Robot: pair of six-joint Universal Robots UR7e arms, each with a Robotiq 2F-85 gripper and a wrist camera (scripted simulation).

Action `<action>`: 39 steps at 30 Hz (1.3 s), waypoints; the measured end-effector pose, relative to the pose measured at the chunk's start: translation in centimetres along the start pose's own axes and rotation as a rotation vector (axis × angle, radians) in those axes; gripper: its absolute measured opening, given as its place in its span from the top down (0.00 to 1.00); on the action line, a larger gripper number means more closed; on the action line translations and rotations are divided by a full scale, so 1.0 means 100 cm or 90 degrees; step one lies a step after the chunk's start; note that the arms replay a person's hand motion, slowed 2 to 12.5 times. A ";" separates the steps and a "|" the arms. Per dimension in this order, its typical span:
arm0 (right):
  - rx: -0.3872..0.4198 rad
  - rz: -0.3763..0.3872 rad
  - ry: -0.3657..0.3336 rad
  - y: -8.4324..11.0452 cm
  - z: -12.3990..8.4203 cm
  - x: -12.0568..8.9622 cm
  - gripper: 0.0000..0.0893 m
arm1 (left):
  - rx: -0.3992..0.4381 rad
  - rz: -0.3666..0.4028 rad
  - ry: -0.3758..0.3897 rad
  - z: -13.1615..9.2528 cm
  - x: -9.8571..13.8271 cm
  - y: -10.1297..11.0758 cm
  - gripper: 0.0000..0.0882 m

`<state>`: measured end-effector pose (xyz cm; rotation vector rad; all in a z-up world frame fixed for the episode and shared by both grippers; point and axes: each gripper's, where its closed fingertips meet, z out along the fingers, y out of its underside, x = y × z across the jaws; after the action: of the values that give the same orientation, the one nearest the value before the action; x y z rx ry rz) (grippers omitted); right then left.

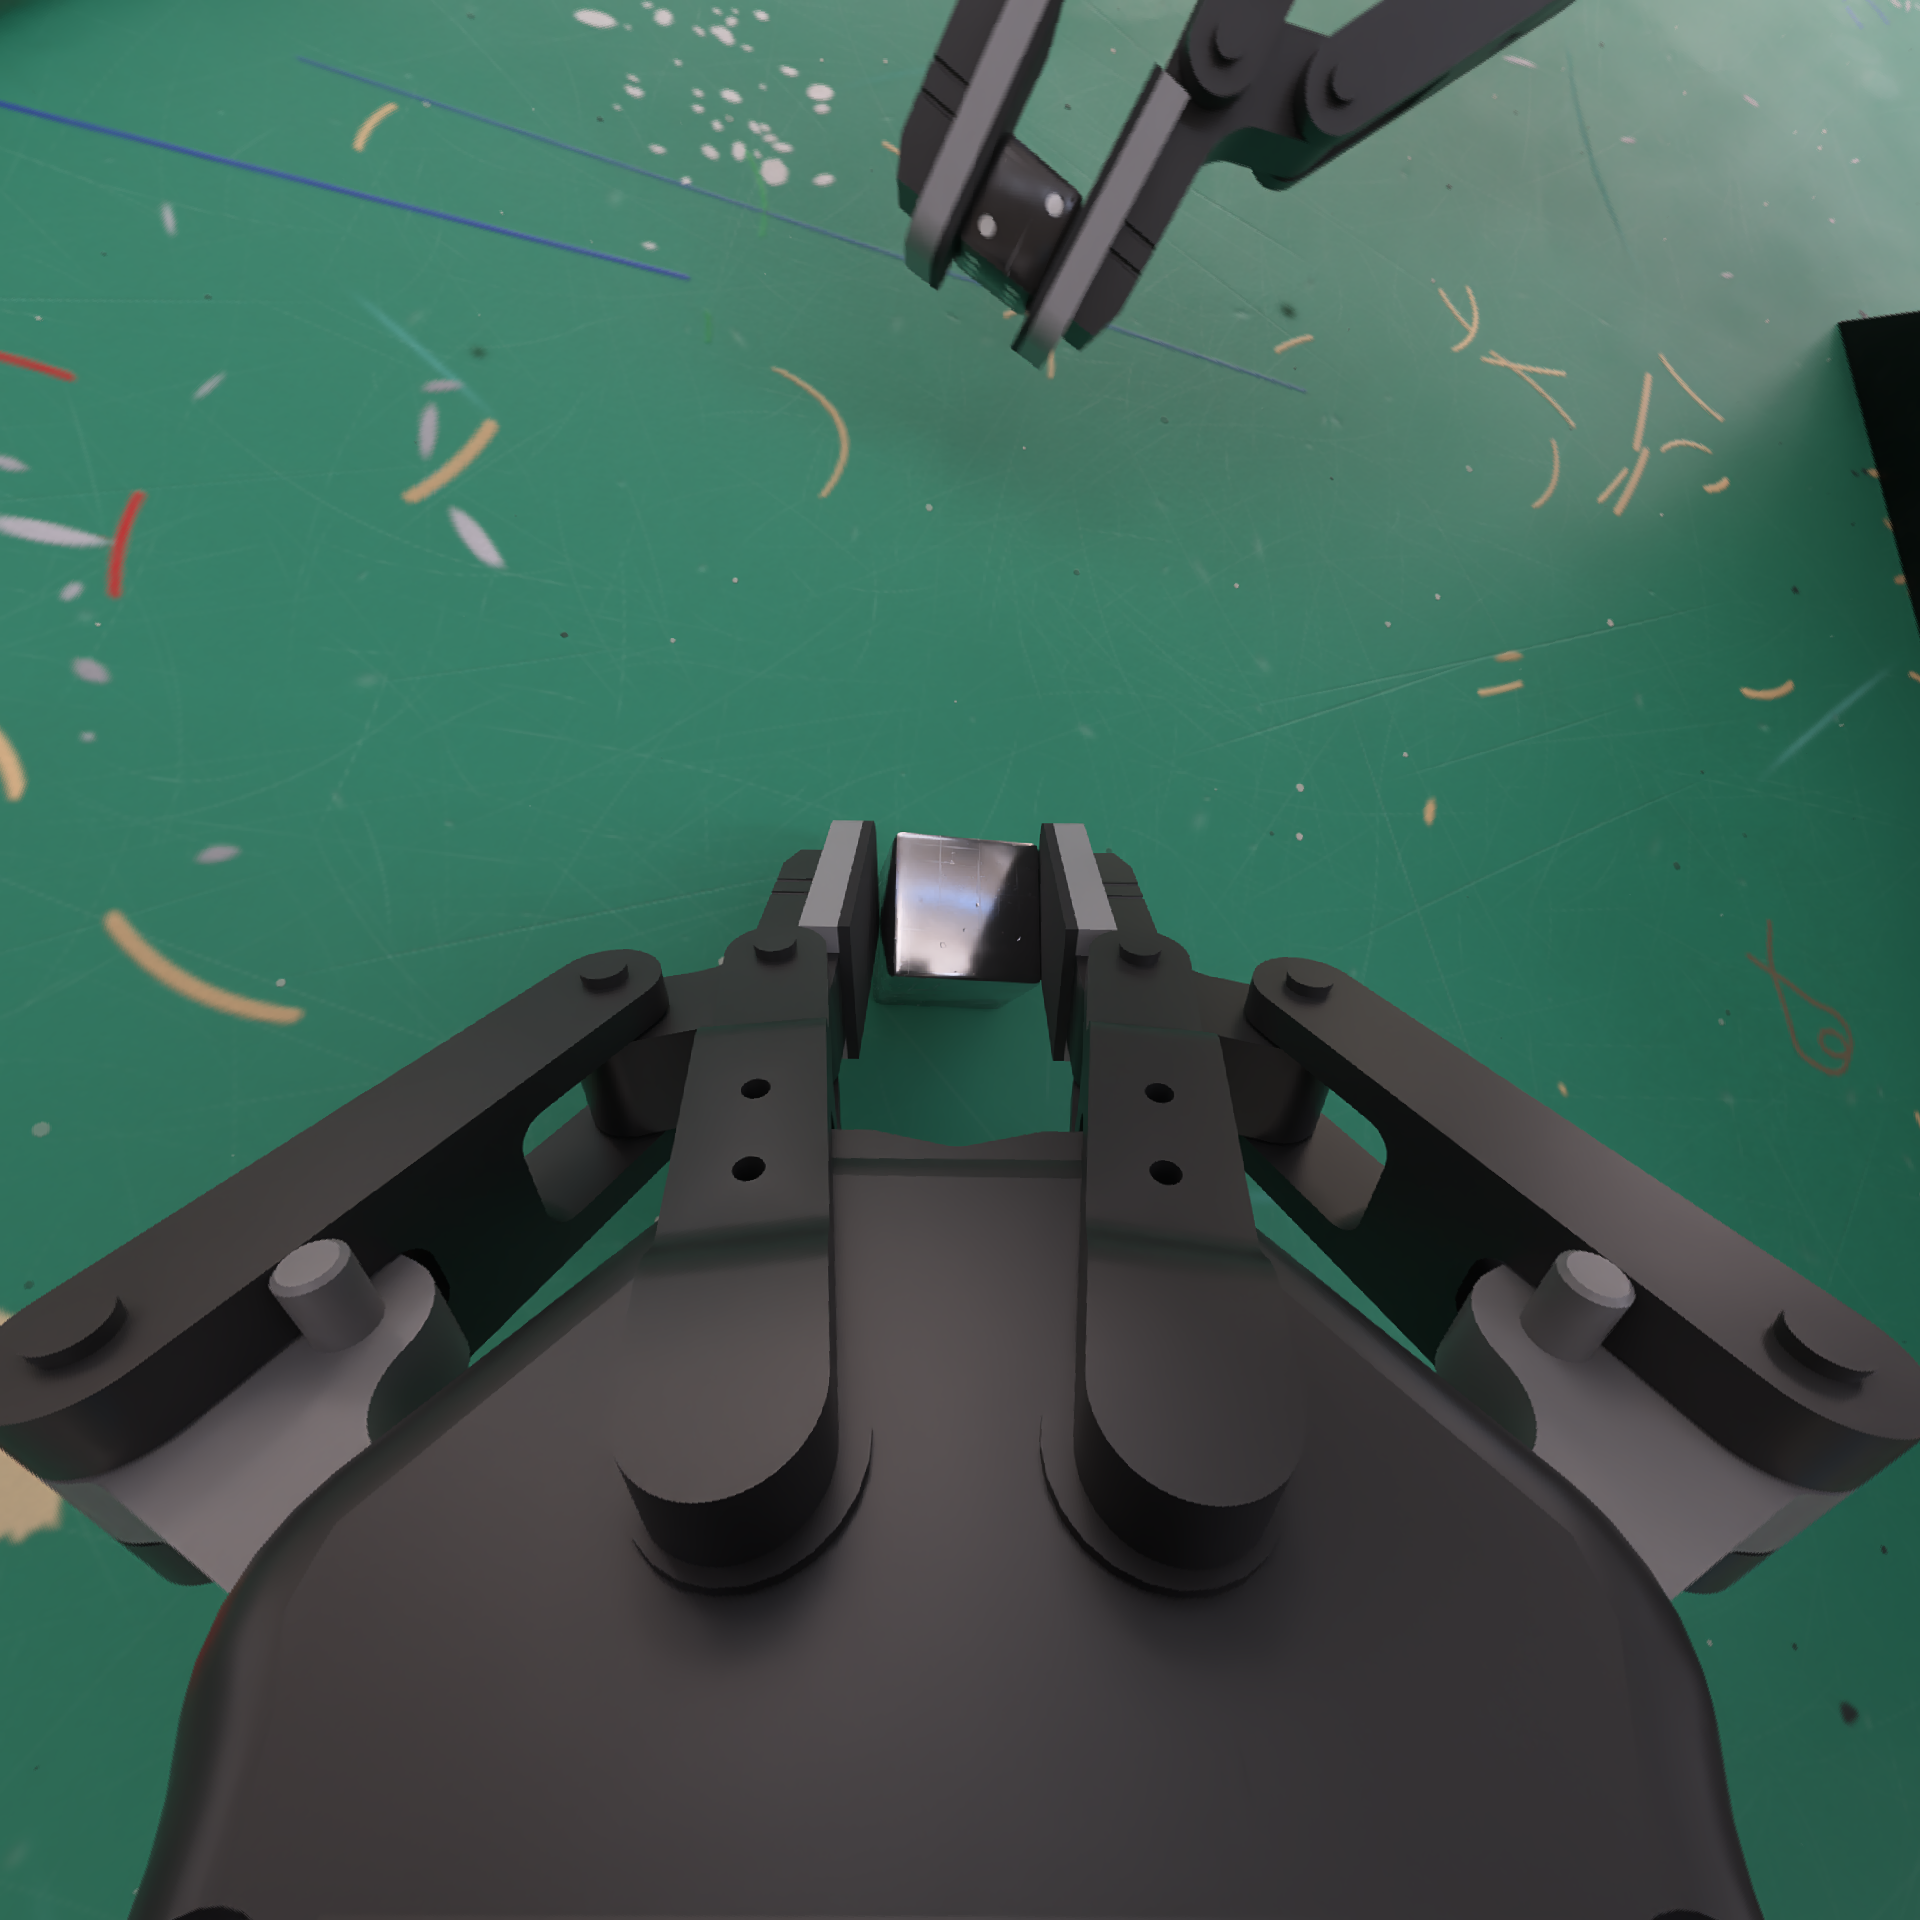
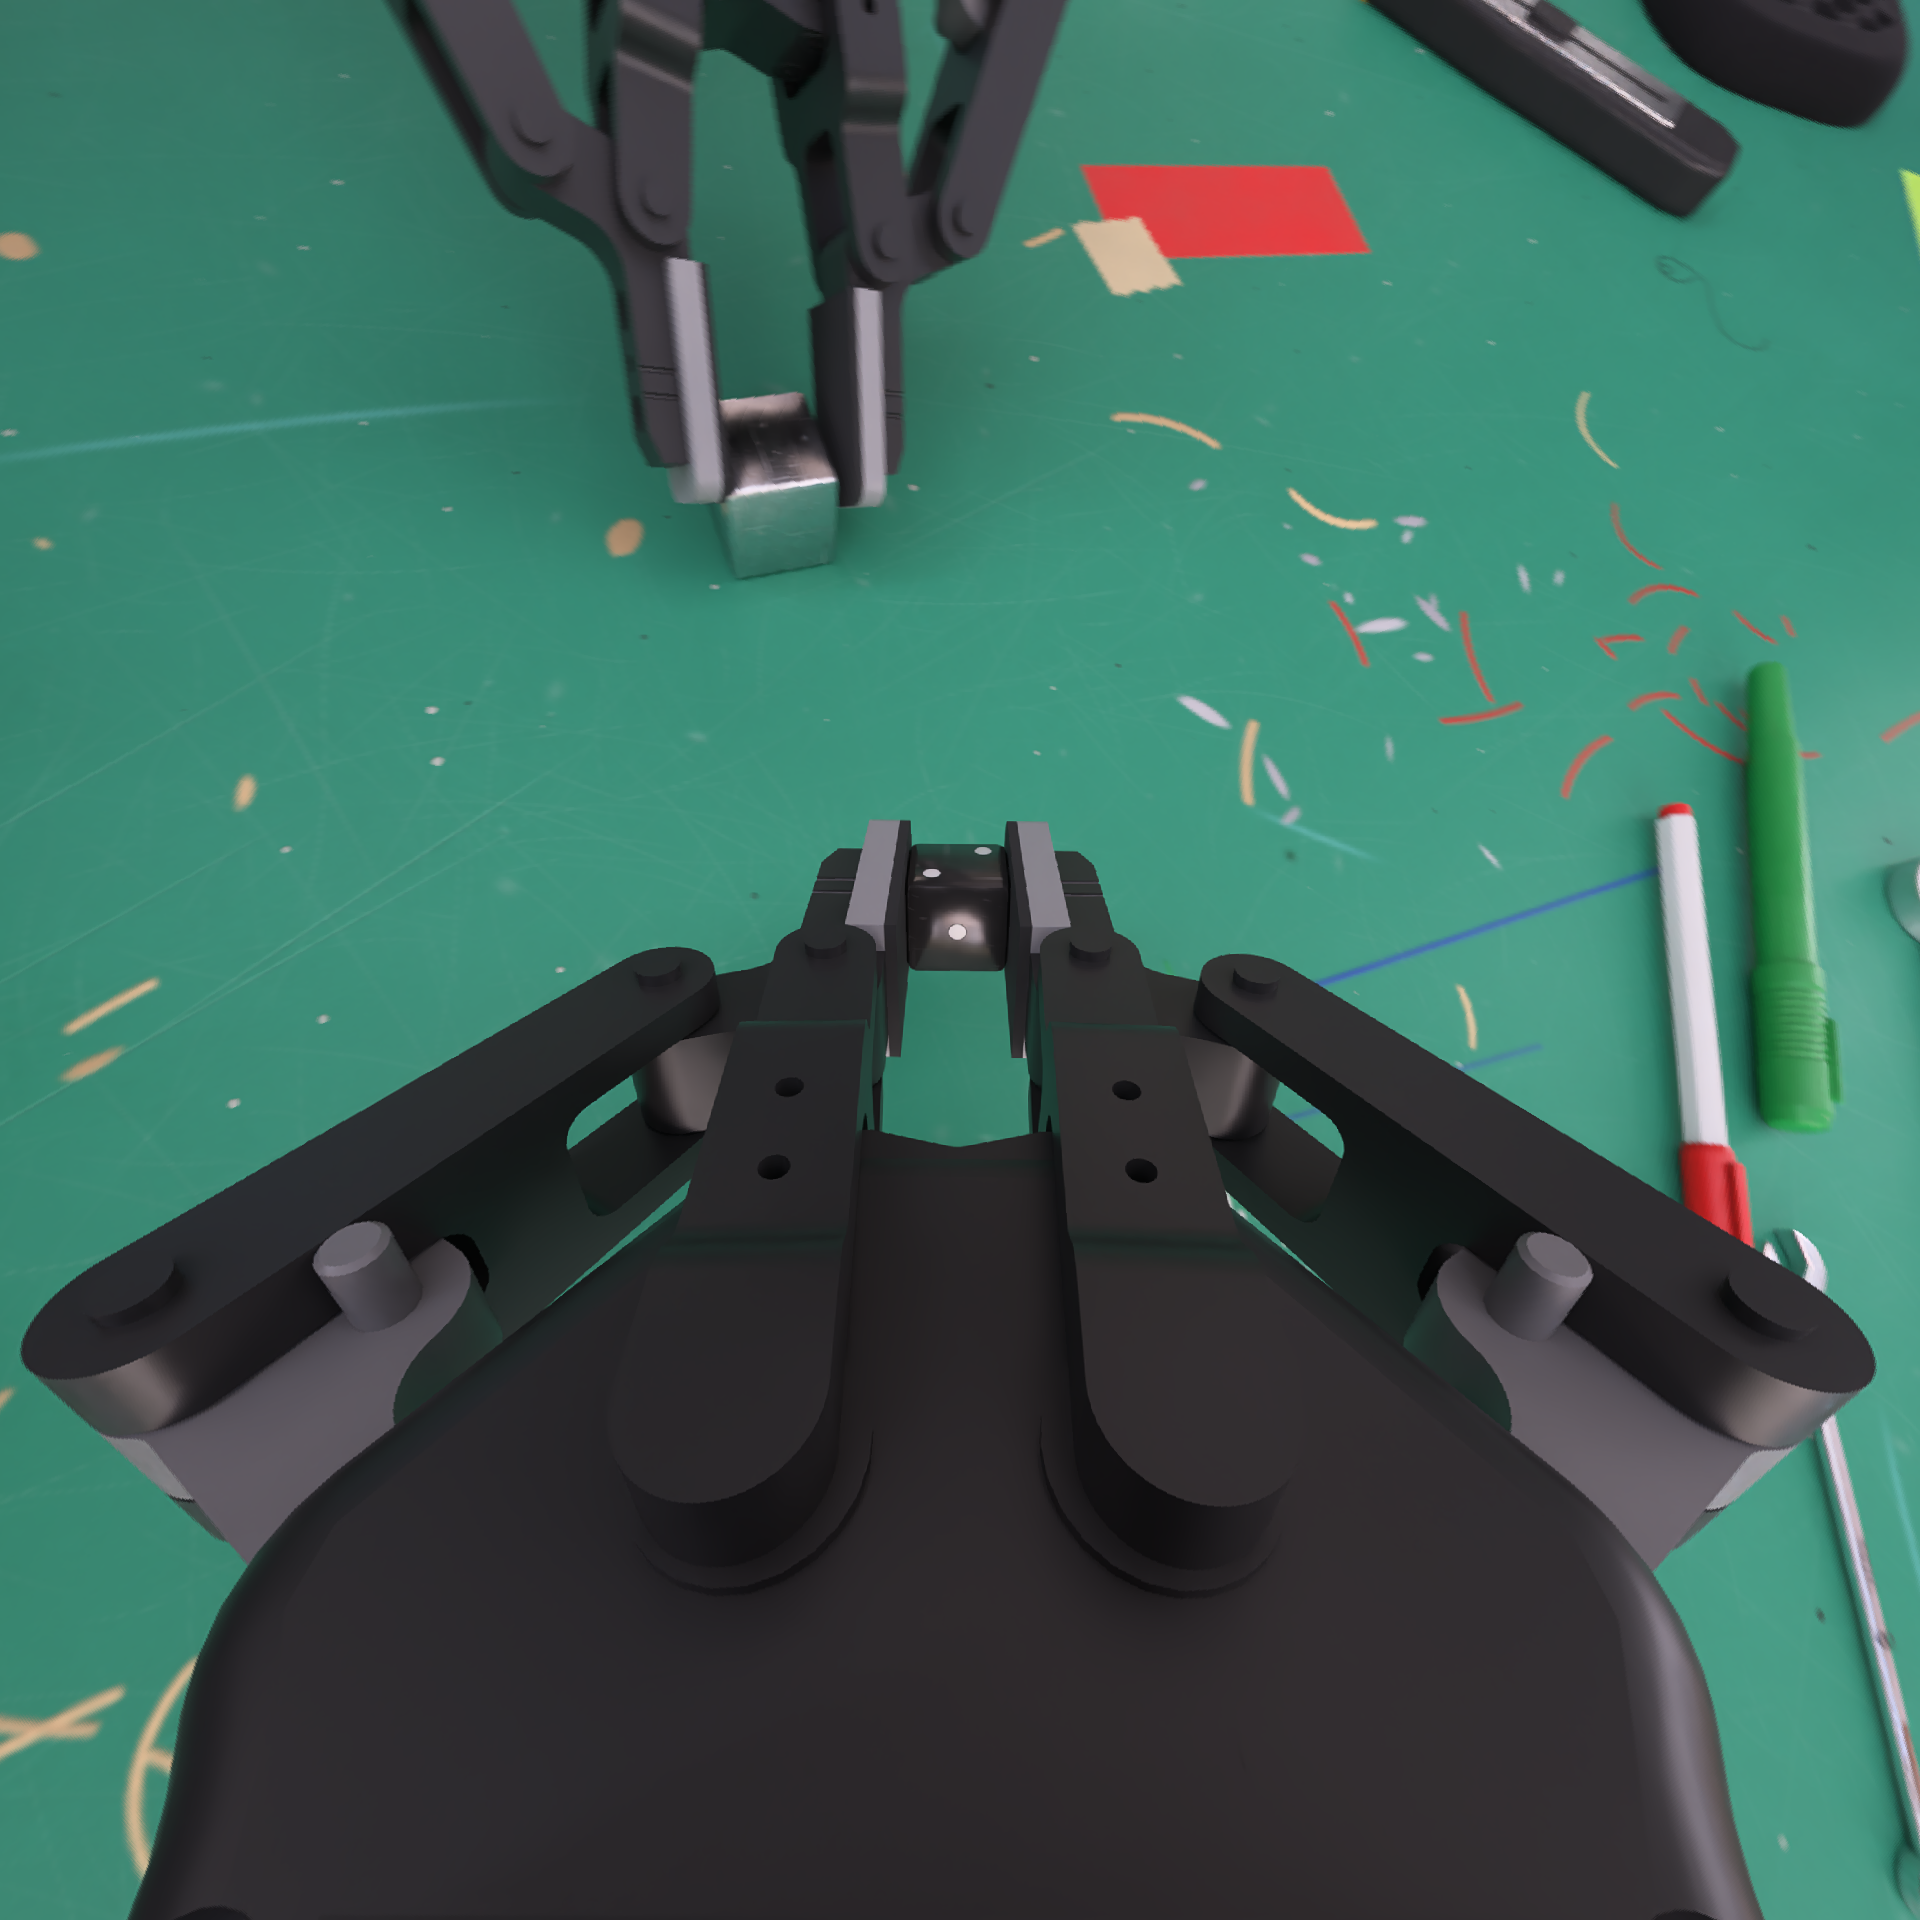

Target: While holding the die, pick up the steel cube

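Note:
My left gripper [image 1: 958, 844] is shut on the shiny steel cube [image 1: 961, 906], its pads against the cube's two sides. The right wrist view shows that gripper [image 2: 779, 488] at the top left with the cube [image 2: 781, 525] between its fingertips, low at the green mat [image 2: 416, 675]. I cannot tell whether the cube is touching the mat. My right gripper [image 2: 956, 836] is shut on a black die with white dots [image 2: 956, 914] and holds it above the mat. The left wrist view shows it [image 1: 987, 307] with the die [image 1: 1018, 213] at the top.
To the right lie a red-and-white marker [image 2: 1694, 997], a green marker [image 2: 1782, 914] and a metal wrench [image 2: 1860, 1558]. A black tool [image 2: 1558, 94] and a black rounded object [image 2: 1787, 52] sit at the far right. A dark slab [image 1: 1891, 436] is at the edge.

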<state>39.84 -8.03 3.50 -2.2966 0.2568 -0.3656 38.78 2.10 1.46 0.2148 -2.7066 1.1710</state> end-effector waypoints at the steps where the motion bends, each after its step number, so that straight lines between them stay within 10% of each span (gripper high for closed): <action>1: -0.001 0.005 0.012 0.001 -0.001 0.004 0.82 | 0.000 0.000 0.000 0.000 0.000 0.000 0.69; 21: -0.018 0.144 0.209 0.016 -0.004 0.050 0.82 | 0.001 -0.002 0.001 0.000 0.000 0.000 0.69; 39: -0.033 0.218 0.178 0.015 0.004 0.029 0.82 | 0.000 0.002 -0.002 0.000 0.000 0.000 0.69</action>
<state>42.62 -9.58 2.66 -2.1945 0.7956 -0.5051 38.79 2.08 1.46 0.2134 -2.7112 1.1721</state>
